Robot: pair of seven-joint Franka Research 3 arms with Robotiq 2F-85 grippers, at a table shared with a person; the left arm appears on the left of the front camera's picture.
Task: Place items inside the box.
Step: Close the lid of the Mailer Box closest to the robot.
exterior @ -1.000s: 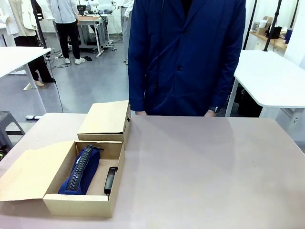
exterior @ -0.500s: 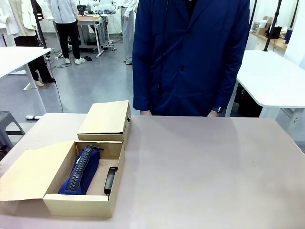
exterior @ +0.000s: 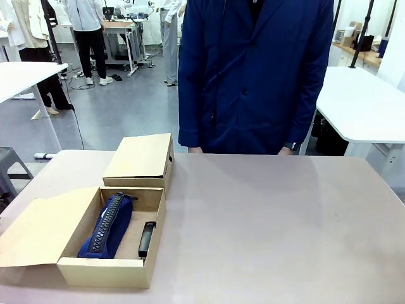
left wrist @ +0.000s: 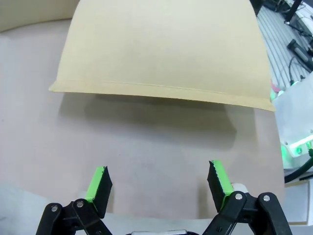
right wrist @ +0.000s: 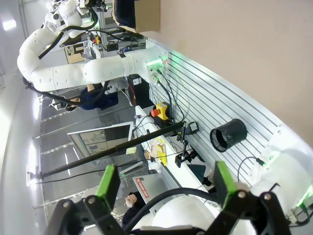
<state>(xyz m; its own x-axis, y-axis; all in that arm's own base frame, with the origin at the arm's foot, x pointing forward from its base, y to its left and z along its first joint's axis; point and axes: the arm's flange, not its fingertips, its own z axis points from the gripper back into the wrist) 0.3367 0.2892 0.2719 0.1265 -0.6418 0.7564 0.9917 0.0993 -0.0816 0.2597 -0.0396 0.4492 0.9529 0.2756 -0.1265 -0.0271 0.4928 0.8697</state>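
The left claw (left wrist: 157, 180) hangs with fingers apart over the desk (exterior: 272, 221) near the box's (exterior: 101, 271) flat lid; the right claw (right wrist: 164, 185) is spread too, gripping nothing. In the box at near left lie a soft, light pencil case (exterior: 107, 226), best pinched mid-body, and a stiff black stapler (exterior: 147, 239). The smooth desk lies bare to the right.

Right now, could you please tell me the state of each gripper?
Left gripper: open, holding nothing, above the bare table near the box's flap lid.
Right gripper: open, holding nothing.
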